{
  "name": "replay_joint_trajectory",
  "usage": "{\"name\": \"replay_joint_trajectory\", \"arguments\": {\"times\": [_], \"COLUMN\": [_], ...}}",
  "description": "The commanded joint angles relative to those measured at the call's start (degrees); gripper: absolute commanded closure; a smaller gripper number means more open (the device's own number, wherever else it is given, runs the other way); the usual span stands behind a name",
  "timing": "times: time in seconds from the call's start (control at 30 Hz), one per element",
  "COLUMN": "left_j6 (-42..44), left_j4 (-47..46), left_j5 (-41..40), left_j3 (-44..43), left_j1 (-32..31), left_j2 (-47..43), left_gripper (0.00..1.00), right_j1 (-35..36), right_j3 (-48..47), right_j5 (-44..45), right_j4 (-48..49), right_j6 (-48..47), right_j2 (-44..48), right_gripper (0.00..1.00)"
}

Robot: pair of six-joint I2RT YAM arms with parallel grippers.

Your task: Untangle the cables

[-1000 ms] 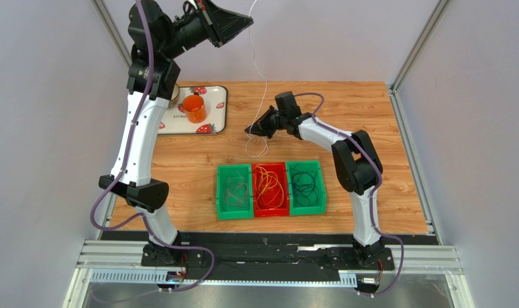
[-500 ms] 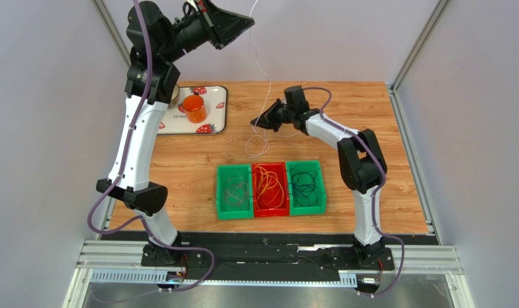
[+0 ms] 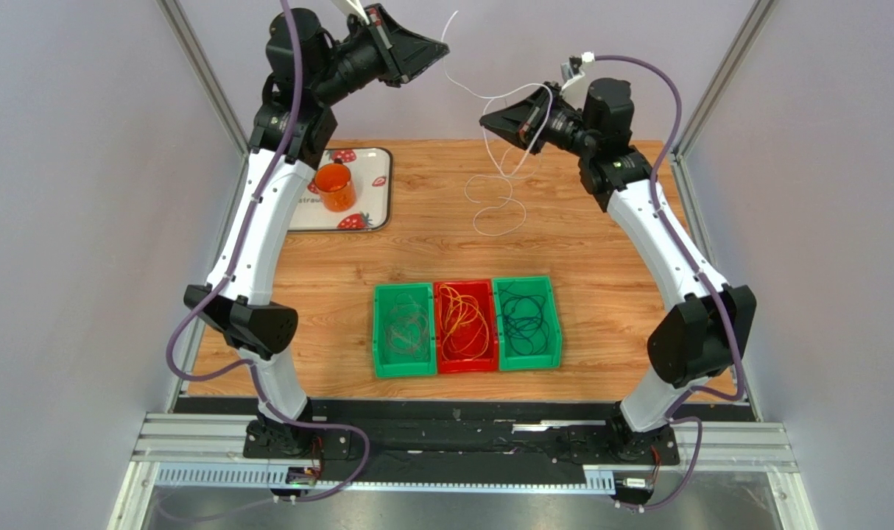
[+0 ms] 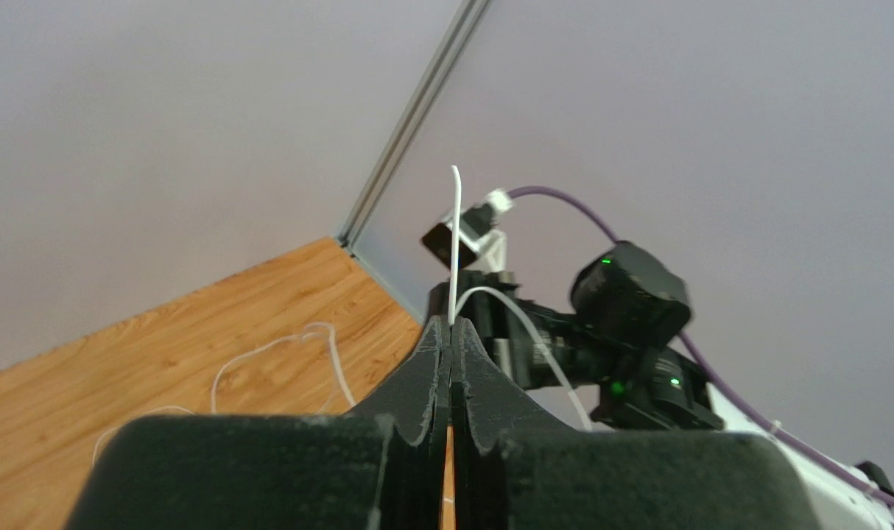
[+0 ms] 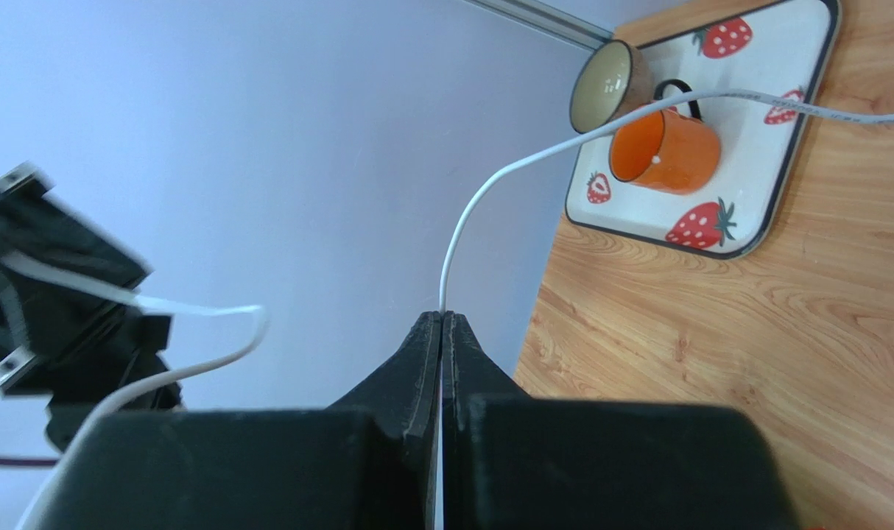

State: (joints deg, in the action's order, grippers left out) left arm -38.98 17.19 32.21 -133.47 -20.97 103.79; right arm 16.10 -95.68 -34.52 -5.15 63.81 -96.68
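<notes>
Three bins, lower centre: left green bin, red bin, right green bin. One tray, upper left, two cups: orange mug, tan cup. Two claws up top, left claw, right claw, one white cable.

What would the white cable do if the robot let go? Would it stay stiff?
Probably floppy: the white cable sags between the left gripper and right gripper and hangs in loose loops toward the table. Probably very light, since a pinch alone holds it. The short end above the left gripper stands up, so maybe slightly springy.
</notes>
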Motion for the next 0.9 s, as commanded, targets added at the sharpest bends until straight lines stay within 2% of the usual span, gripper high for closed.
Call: {"name": "replay_joint_trajectory", "arguments": {"times": [0.0,0.2,0.5,0.7,0.87], "left_j6": [-1.7,-2.5,-3.3,-8.9,-10.7], "left_j4": [-0.1,-0.1,1.7,-2.4,-9.1], "left_j5": [-2.1,-2.6,-0.2,0.8,0.1], "left_j3": [0.7,1.2,-2.8,4.3,18.7], "left_j1": [-0.6,-1.2,-5.0,-5.3,-5.7], "left_j2": [1.6,4.2,10.3,9.2,3.7], "left_gripper": [1.00,1.00,1.00,1.00,1.00], "right_j1": [-0.4,-0.9,-1.6,-1.6,-1.7], "right_j3": [-1.3,-1.5,-0.2,-1.3,-2.2], "right_j5": [-1.9,-1.6,-2.0,-3.2,-2.2], "right_j4": [0.7,0.7,-0.2,-5.0,-12.5], "right_j6": [-4.4,-6.6,-7.6,-10.1,-15.6], "right_j2": [3.8,9.2,15.2,18.4,20.7], "right_gripper": [1.00,1.00,1.00,1.00,1.00]}}
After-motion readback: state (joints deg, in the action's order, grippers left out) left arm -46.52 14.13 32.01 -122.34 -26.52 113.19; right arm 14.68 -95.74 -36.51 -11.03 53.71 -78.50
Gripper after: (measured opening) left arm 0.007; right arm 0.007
